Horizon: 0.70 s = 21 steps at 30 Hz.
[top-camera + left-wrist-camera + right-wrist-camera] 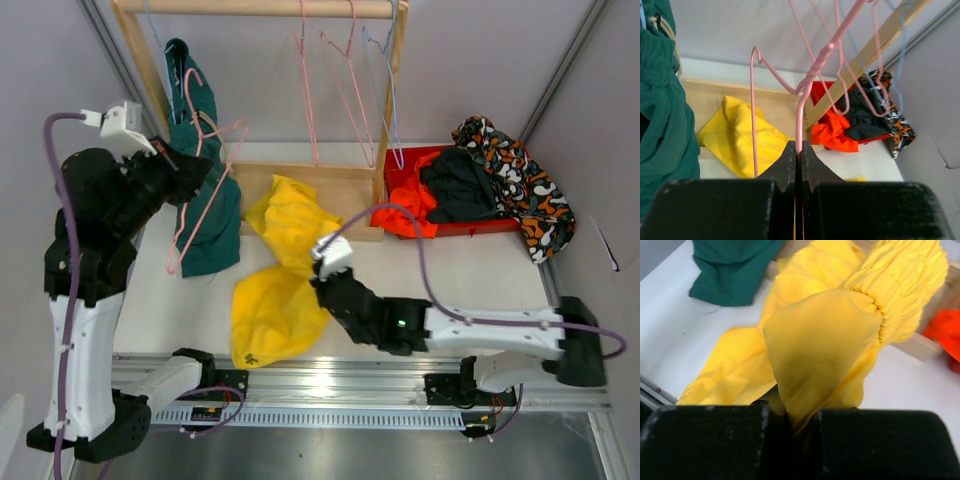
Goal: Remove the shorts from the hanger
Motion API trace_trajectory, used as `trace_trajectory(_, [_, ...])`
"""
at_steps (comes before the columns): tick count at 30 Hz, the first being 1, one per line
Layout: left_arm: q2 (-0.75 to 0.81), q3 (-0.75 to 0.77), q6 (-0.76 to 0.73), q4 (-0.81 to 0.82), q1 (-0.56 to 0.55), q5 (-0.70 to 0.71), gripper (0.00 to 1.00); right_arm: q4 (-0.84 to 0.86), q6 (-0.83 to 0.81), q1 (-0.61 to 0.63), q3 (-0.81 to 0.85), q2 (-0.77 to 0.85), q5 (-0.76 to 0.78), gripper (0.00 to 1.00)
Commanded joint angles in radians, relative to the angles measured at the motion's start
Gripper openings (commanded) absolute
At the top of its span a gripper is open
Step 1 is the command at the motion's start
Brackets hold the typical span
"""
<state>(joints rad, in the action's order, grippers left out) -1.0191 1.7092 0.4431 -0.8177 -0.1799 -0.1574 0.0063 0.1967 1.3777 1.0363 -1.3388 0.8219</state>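
Black fingers of the right gripper (792, 415) are clamped on a fold of the yellow shorts (825, 330).

That pair hangs above the white table (480, 270) in front of the wooden rack (260, 7), its gathered waistband just beyond the fingers, over the rack's base board. On the other side, the left gripper (799, 150) is closed tight on the wire of a pink hanger (800, 112), right beside the dark green shorts (205, 215), which hang at the rack's left end and trail down to the table. Five pairs of shorts show in all: yellow, green, and three at the red tray (480, 228). The bright orange pair (405, 205) and black pair (460, 185) lie in it, and the patterned pair (525, 185) is draped over its right side. Four other hangers (304, 90) hang on the rod, two pink and two pale blue.
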Motion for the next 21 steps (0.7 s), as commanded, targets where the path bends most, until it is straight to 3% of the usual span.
trace_trajectory(1, [-0.016, -0.054, -0.017, 0.101, 0.007, 0.022, 0.0, -0.246, 0.166, 0.044, -0.038, 0.274, 0.33, 0.0])
trace_trajectory(4, [0.002, -0.117, -0.001, 0.155, 0.007, 0.016, 0.0, -0.456, 0.24, 0.061, -0.025, 0.473, 0.44, 0.0])
trace_trajectory(6, [0.019, -0.163, 0.005, 0.19, 0.007, 0.012, 0.0, -0.506, 0.23, 0.061, 0.019, 0.582, 0.509, 0.0])
trace_trajectory(9, [0.016, -0.206, 0.008, 0.216, 0.007, 0.006, 0.0, -0.338, -0.038, 0.057, 0.039, 0.656, 0.557, 0.0])
trace_trajectory(10, [0.013, -0.213, 0.008, 0.221, 0.007, 0.002, 0.0, -0.136, -0.159, 0.037, 0.036, 0.659, 0.556, 0.0])
trace_trajectory(11, [0.005, -0.224, 0.009, 0.232, 0.007, 0.002, 0.0, -0.039, -0.365, -0.024, 0.056, 0.646, 0.509, 0.0])
trace_trajectory(12, [0.004, -0.229, 0.009, 0.238, 0.007, -0.001, 0.0, 0.034, -0.429, -0.025, 0.056, 0.632, 0.508, 0.0])
trace_trajectory(15, [-0.004, -0.241, 0.005, 0.255, 0.007, -0.004, 0.0, -0.05, -0.383, -0.282, 0.232, 0.56, 0.279, 0.0])
trace_trajectory(16, [-0.006, -0.246, 0.002, 0.258, 0.007, -0.005, 0.0, -0.127, -0.356, -0.449, 0.287, 0.493, 0.128, 0.0])
trace_trajectory(18, [-0.009, -0.256, -0.003, 0.271, 0.007, -0.004, 0.0, -0.19, -0.277, -0.624, 0.454, 0.411, -0.027, 0.0])
trace_trajectory(19, [-0.01, -0.261, -0.006, 0.275, 0.008, -0.002, 0.0, -0.233, -0.249, -0.792, 0.508, 0.326, -0.184, 0.0])
trace_trajectory(21, [-0.015, -0.27, -0.009, 0.287, 0.008, -0.004, 0.0, -0.255, -0.164, -0.947, 0.652, 0.236, -0.329, 0.0])
